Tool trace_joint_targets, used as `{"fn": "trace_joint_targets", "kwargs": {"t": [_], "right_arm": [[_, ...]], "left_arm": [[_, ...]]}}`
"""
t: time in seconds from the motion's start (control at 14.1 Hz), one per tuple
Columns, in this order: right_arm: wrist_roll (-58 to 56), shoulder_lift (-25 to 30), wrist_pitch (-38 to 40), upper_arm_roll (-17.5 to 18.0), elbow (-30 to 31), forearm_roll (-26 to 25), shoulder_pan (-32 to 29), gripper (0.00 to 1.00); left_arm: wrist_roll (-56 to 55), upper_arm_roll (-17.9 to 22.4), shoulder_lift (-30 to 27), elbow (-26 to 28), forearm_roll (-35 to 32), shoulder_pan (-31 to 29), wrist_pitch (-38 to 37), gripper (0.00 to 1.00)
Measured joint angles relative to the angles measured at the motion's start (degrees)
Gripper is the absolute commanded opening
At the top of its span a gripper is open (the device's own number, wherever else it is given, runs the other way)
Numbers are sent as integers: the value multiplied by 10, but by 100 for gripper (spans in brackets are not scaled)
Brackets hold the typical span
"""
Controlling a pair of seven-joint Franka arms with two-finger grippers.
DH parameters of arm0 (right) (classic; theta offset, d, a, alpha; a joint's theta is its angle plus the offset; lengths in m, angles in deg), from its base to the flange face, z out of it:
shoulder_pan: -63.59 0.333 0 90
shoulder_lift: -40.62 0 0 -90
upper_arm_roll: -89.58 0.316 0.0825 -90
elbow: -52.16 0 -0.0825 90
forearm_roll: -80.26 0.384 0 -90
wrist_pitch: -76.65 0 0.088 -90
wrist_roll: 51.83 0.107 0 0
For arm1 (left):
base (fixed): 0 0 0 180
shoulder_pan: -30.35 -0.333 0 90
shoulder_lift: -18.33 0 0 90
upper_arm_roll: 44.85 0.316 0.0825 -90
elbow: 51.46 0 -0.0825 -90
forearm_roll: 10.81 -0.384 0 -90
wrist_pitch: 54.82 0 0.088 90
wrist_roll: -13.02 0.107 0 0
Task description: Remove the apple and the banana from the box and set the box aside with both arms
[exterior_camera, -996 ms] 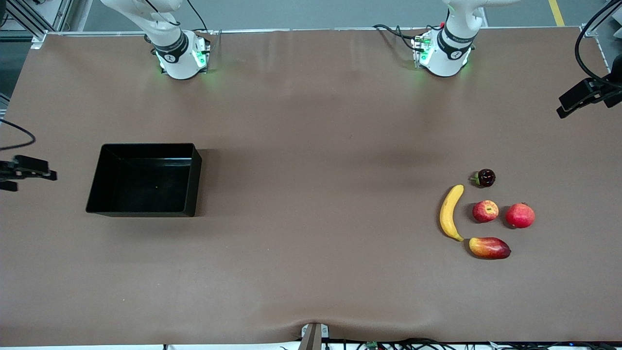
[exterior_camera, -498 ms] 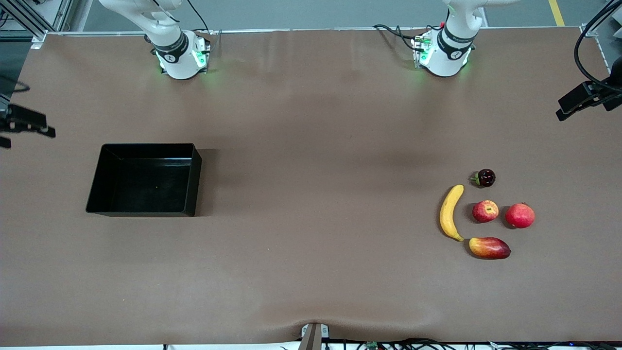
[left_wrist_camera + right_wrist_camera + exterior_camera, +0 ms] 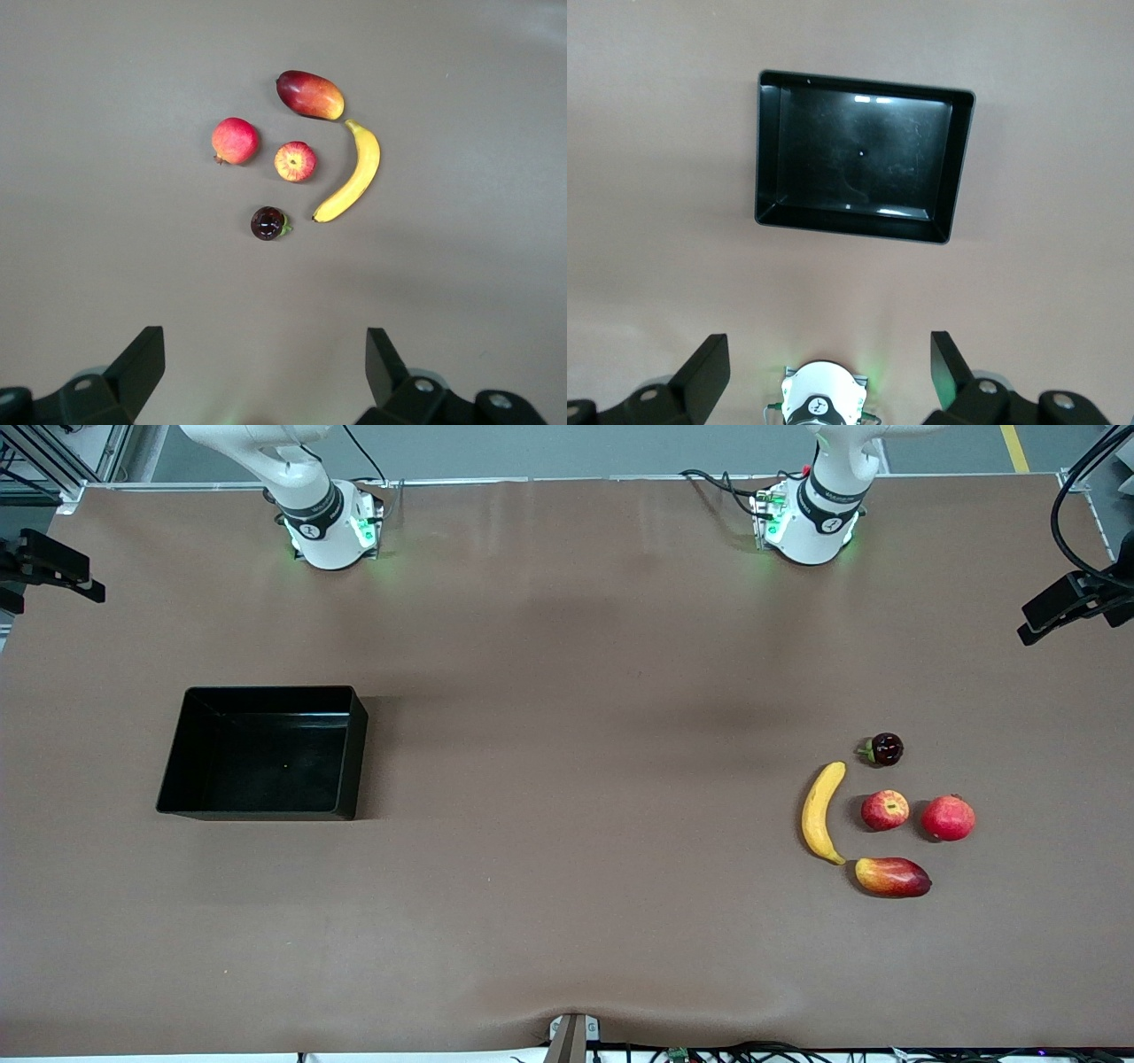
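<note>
The black box [image 3: 266,757] lies empty toward the right arm's end of the table. At the left arm's end lie the yellow banana [image 3: 822,811] and, beside it, the small red apple [image 3: 885,810]. My right gripper [image 3: 62,571] hangs high over the table's edge at its own end. It is open and empty [image 3: 828,367], looking down on the box [image 3: 859,168]. High over the other end, my left gripper [image 3: 1059,611] is also open with nothing in it [image 3: 264,363]. Below it lie the banana [image 3: 353,175] and the apple [image 3: 295,161].
A plain red round fruit [image 3: 948,817] sits beside the apple. A red-and-yellow mango [image 3: 892,877] lies nearer the front camera, and a small dark fruit [image 3: 884,749] farther from it. The right arm's green-lit base [image 3: 822,403] shows between that gripper's fingers.
In the front view my right gripper has travelled along the table's end toward the robots' side. My left gripper has stayed practically where it was. Box and fruits have not moved.
</note>
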Motion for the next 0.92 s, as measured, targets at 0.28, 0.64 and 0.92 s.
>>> {"fn": "trace_joint_targets", "kwargs": {"t": [0.28,0.64,0.92], "right_arm": [[4,0,-4,0,15,0,-2,100],[6,0,-4,0,16,0,-12,100],[6,0,-3,0,18,0,-13,100]], "left_arm": [[0,0,3,0,0,0,0,100],[0,-3,5,0,0,4,0,100],[0,-4,8,0,0,7,-1,100]]}}
